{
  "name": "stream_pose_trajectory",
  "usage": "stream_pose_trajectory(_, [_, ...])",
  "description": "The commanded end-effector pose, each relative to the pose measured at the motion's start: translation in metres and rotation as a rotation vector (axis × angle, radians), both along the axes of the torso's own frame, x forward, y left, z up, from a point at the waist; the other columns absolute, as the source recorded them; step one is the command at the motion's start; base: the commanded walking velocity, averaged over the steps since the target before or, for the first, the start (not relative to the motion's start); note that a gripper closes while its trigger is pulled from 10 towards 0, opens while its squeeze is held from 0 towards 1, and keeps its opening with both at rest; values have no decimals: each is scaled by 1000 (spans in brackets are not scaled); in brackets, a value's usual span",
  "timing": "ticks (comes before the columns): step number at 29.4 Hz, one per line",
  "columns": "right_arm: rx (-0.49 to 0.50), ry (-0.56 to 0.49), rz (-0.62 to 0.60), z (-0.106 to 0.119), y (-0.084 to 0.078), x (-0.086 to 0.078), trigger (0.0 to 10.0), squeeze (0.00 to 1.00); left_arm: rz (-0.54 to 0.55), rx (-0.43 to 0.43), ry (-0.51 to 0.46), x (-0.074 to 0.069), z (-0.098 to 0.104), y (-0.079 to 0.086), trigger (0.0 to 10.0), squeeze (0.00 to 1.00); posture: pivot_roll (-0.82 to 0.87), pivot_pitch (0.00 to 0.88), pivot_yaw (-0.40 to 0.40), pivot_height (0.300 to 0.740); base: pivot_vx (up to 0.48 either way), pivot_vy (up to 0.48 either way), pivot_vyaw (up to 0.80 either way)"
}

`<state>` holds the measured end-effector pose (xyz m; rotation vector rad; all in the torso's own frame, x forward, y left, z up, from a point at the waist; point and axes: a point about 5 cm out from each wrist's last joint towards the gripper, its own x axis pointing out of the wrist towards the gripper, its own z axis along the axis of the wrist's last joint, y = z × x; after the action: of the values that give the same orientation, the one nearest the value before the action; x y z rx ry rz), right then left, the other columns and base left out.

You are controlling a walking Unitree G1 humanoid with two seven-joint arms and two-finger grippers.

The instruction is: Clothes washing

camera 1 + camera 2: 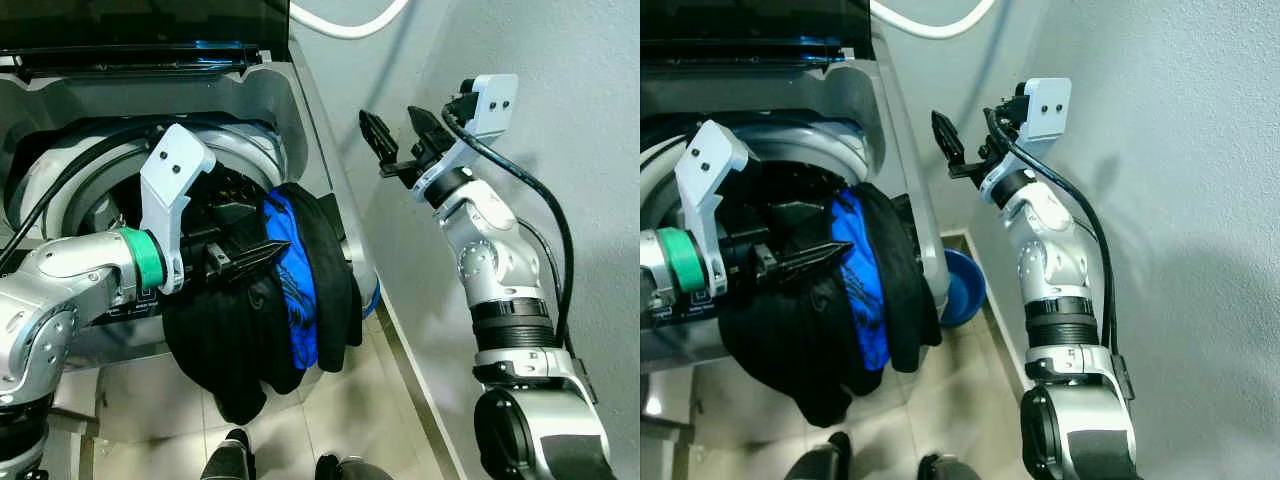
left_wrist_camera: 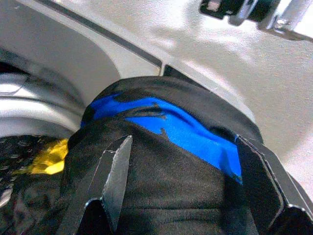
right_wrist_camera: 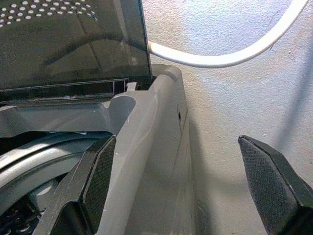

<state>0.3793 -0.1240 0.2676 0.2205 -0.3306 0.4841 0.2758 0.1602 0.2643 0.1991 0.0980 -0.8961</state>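
Note:
A heap of black clothes (image 1: 225, 340) with a blue garment (image 1: 295, 270) hangs over the front right rim of the open top-loading washing machine (image 1: 300, 110). My left gripper (image 1: 262, 240) is open, its fingers pressed against the heap. The left wrist view shows black cloth (image 2: 166, 181) bulging between the fingers (image 2: 115, 176), the blue garment (image 2: 181, 127) just beyond, and something yellow (image 2: 49, 159) inside the drum. My right gripper (image 1: 400, 135) is raised to the right of the machine, near the wall, open and holding nothing.
The dark lid (image 1: 140, 25) stands up at the back. A white hose (image 1: 345, 25) runs along the wall (image 1: 560, 60). A blue basin (image 1: 962, 285) sits on the floor in the narrow gap between machine and wall. A person's feet (image 1: 230, 460) stand on tiles below the heap.

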Motion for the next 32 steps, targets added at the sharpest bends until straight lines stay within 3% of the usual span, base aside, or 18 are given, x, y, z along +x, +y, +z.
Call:
stream_pose_trajectory(1, [-1, 8, -2, -2, 2, -1, 10000, 0, -37, 36, 72, 3, -16, -1, 10000, 0, 117, 145, -21, 740, 0, 0, 0])
stream_pose_trajectory(2, [-2, 8, -5, -2, 2, -1, 10000, 0, -48, 51, 82, 5, -19, -1, 9882, 0, 113, 146, -16, 740, 0, 0, 0])
stream_pose_trajectory(3, [-2, 8, -10, -2, 2, -1, 10000, 0, -49, 80, 85, 7, -22, 1, 7020, 0, 111, 146, -13, 740, 0, 0, 0])
stream_pose_trajectory(5, [0, 8, -15, -2, 2, -1, 10000, 0, -45, 101, 87, 8, -25, 3, 7020, 0, 111, 146, -13, 740, 0, 0, 0])
stream_pose_trajectory(6, [3, 9, -18, -2, 1, -1, 10000, 0, -41, 120, 91, 9, -27, 4, 4196, 0, 111, 147, -11, 740, 0, 0, 0])
stream_pose_trajectory(7, [4, 11, -21, -3, 0, -1, 10000, 0, -27, 155, 85, 10, -30, 7, 0, 0, 111, 147, -12, 740, 0, 0, 0])
stream_pose_trajectory(14, [8, 17, -25, -4, 0, -1, 10000, 0, 14, 200, 64, 14, -34, 13, 0, 0, 113, 145, -14, 740, 0, 0, 0])
stream_pose_trajectory(26, [2, 13, -17, -2, 4, -1, 10000, 0, 49, 143, -41, 23, -20, 20, 0, 0, 112, 131, -23, 740, 0, 0, 0])
stream_pose_trajectory(28, [2, 12, -18, -2, 3, -1, 10000, 0, 141, 161, -109, 33, -13, 25, 0, 0, 110, 131, -24, 740, 0, 0, 0])
stream_pose_trajectory(30, [1, 11, -19, -2, 3, -1, 10000, 0, 369, 206, -224, 53, 1, 43, 0, 0, 111, 133, -26, 740, 0, 0, 0])
stream_pose_trajectory(31, [1, 11, -19, -2, 3, -1, 10000, 0, 444, 203, -285, 59, 10, 51, 10000, 0, 112, 134, -26, 740, 0, 0, 0])
stream_pose_trajectory(32, [1, 10, -19, -1, 3, -1, 10000, 0, 480, 195, -320, 61, 16, 56, 10000, 0, 112, 134, -26, 740, 0, 0, 0])
